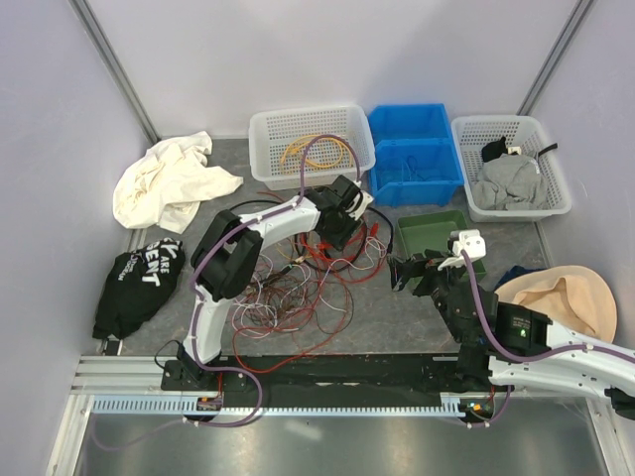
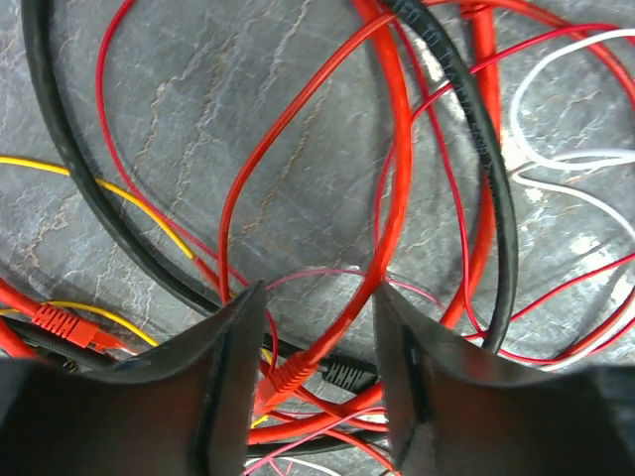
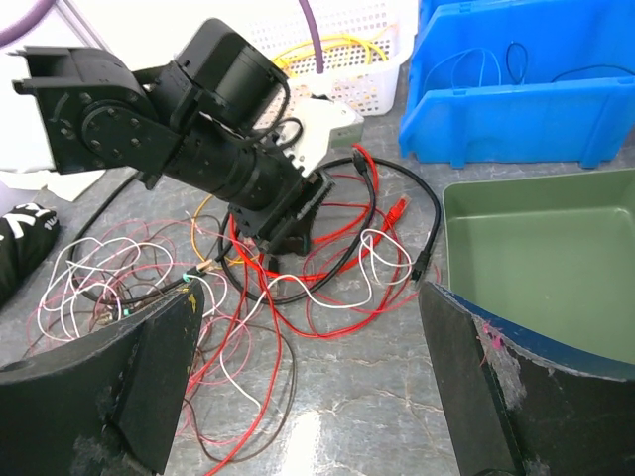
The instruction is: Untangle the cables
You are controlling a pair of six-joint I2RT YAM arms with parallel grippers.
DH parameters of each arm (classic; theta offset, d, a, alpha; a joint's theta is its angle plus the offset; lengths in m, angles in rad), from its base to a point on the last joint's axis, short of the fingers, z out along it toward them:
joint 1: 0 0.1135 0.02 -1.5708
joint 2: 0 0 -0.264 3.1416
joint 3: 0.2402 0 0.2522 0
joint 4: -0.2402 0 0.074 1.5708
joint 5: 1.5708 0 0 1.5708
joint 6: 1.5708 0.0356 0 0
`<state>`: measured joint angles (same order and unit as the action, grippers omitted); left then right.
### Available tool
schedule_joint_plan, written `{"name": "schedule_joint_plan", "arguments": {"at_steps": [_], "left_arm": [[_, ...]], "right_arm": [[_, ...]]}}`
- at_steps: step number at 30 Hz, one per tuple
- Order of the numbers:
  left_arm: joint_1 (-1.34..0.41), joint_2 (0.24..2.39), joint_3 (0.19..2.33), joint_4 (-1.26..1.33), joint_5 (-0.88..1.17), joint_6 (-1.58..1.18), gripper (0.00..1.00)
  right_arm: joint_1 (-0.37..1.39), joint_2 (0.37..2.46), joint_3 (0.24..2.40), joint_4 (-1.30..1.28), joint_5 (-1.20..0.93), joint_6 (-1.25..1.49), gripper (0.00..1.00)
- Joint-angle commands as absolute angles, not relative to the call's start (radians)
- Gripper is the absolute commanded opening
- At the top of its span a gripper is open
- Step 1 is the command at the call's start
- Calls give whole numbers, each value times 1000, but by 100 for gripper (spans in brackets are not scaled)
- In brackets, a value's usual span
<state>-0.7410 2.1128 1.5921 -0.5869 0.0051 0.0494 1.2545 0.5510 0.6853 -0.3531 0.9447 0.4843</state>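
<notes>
The cables (image 1: 298, 288) lie in a loose tangle of red, pink, white, black and brown on the grey table. My left gripper (image 1: 335, 223) is down on the tangle's far side. In the left wrist view it (image 2: 319, 293) is open. A thick red cable (image 2: 397, 198) runs between its jaws and ends in a red plug (image 2: 283, 375) beside a black plug (image 2: 342, 375), neither touching the fingers. A black cable (image 2: 60, 129) curves past on the left. My right gripper (image 3: 310, 297) stands wide open above bare table right of the tangle, with nothing between its fingers.
At the back stand a white basket (image 1: 268, 134) with yellow cables, two blue bins (image 1: 412, 149) and a white basket (image 1: 466, 139) holding grey cloth. A green tray (image 1: 437, 233) sits by the right gripper. A white cloth (image 1: 169, 178), black shirt (image 1: 139, 278) and beige hat (image 1: 566, 297) lie around.
</notes>
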Motion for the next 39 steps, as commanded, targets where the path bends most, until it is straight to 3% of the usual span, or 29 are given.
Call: {"name": "schedule_joint_plan", "arguments": {"at_steps": [1,4,5,8,13,19,31,34,36,39], "left_arm": [[-738,2066,1591,-554,26,51,47],[-739,2002,1585,-560,31,52,36],[-739,1958,1585,-563,28,48,27],[-742,1876,1580,-574,6,31,13],[-742,1626,1549,-589,-34,-23,2],[-742,1323,1491,-572,-3,-77,2],[-735,898,1237,-313,353,-255,2],[-730,916,1195,-430,232,-209,2],[-715,1045,1224,-608,164,-209,2],[-713,1130,1206,-652,275,-221,2]], "right_arm": [[1256,540,670,-350,968,500,96],[1256,546,673,-350,968,503,97],[1255,551,673,-348,969,503,97],[1255,551,675,-350,969,509,97],[1256,531,681,-350,954,517,97],[1255,500,672,-227,891,465,96],[1255,638,736,-61,756,422,98],[1256,660,745,-40,755,416,98],[1256,669,750,-25,750,411,98],[1255,686,756,-23,753,411,98]]}}
